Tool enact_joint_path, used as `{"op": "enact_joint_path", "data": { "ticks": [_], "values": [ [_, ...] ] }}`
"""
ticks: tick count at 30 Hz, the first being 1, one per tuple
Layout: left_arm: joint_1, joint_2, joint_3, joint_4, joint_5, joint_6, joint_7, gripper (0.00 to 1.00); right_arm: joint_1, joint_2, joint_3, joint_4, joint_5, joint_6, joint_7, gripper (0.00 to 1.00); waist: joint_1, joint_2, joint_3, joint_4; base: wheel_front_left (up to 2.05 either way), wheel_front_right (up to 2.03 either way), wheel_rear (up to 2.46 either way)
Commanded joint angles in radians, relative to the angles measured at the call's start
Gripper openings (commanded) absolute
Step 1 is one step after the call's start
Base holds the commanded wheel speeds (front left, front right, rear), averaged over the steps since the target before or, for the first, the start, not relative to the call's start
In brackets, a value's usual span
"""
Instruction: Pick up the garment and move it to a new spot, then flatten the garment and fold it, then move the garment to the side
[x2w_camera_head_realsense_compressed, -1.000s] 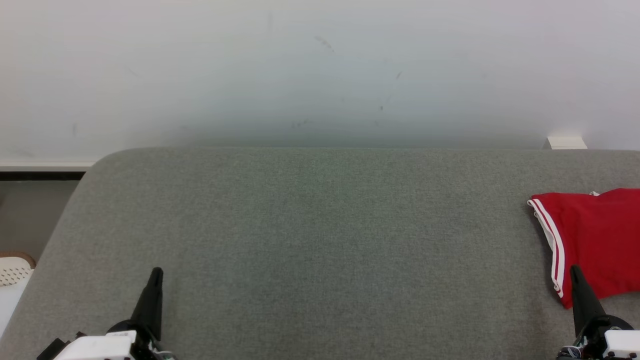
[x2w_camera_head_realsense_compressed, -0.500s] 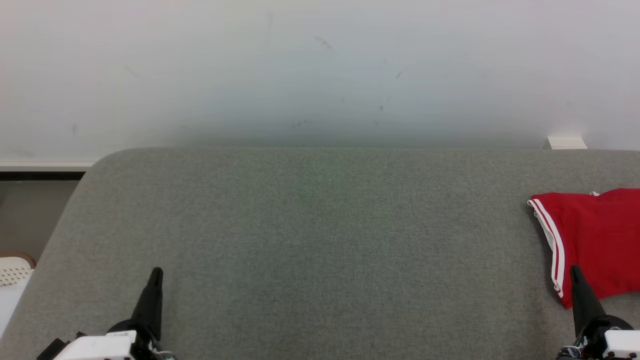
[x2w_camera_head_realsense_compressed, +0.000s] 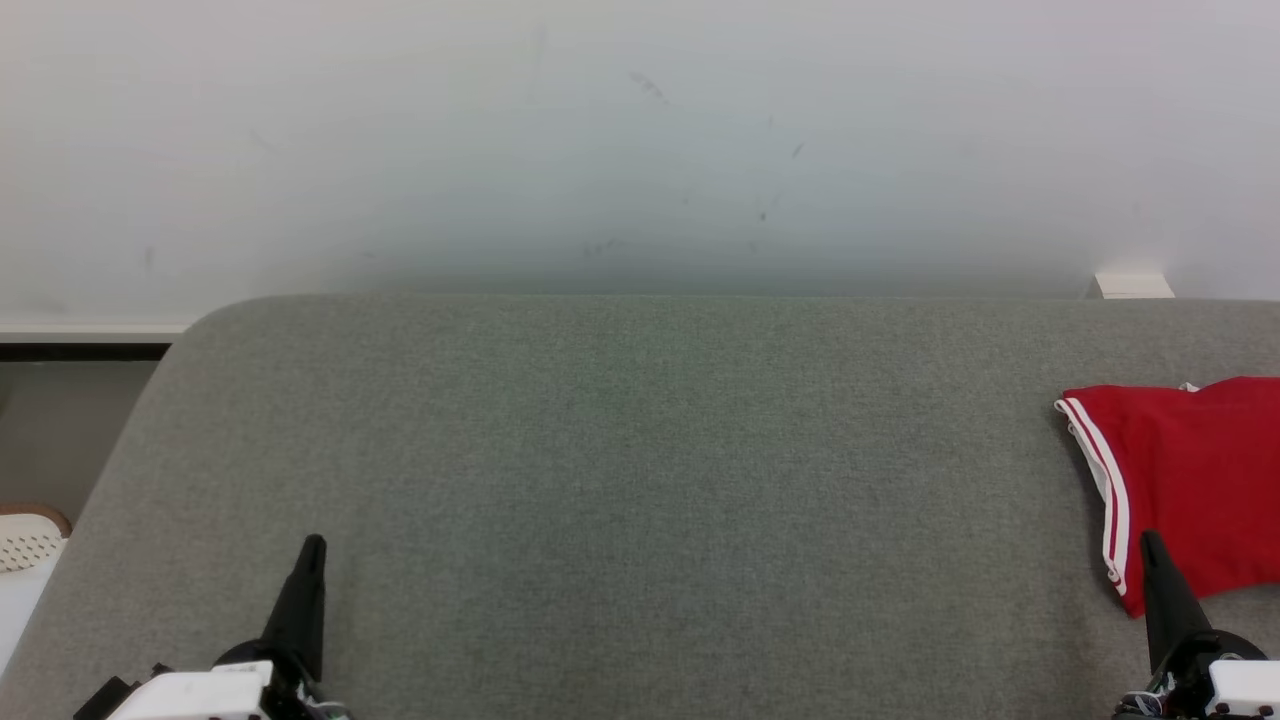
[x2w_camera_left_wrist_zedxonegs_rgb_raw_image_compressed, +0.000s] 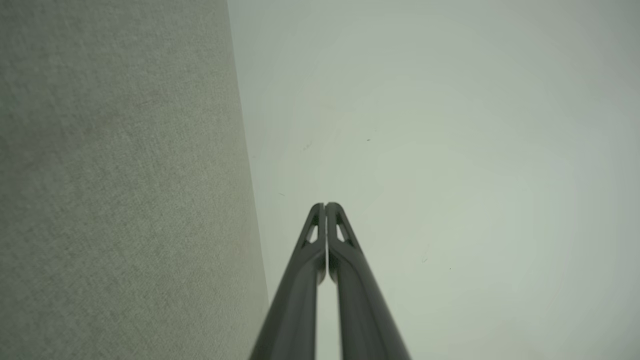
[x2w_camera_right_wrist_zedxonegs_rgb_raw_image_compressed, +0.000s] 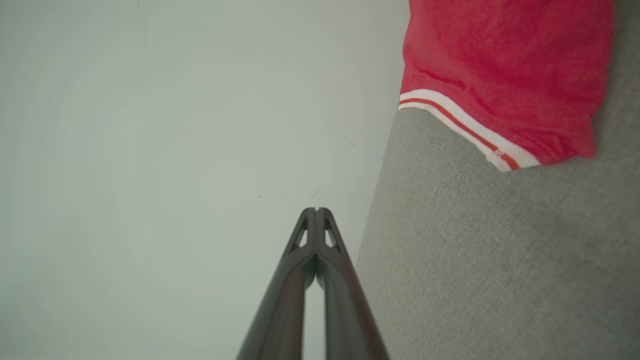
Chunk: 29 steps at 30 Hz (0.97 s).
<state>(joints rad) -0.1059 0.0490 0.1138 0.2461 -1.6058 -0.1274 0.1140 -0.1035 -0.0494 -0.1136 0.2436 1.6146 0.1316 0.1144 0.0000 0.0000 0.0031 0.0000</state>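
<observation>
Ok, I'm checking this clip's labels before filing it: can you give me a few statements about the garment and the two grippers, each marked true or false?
1. The red garment lies at the right end of the grey padded surface. True.
2. The right gripper is clamped on the garment. False: its fingers are shut on nothing, and the garment lies on the surface beyond them.
3. The left gripper is open. False: its two fingers are pressed together.
4. White stripes run along one edge of the garment. True.
</observation>
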Motion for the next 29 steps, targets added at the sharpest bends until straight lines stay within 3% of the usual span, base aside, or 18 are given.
{"op": "enact_joint_path", "data": {
  "ticks": [1,29],
  "values": [
    [-0.006,0.002,0.001,-0.002,-0.014,-0.006,0.003,0.00,-0.010,-0.001,-0.003,0.003,-0.004,-0.002,0.003,0.00,0.0000,0.0000,0.000,0.000,0.00,0.00,0.00],
    [-0.006,0.002,0.001,-0.002,-0.014,-0.006,0.003,0.00,-0.010,-0.001,-0.003,0.003,-0.004,-0.002,0.003,0.00,0.0000,0.0000,0.000,0.000,0.00,0.00,0.00]
  ]
}}
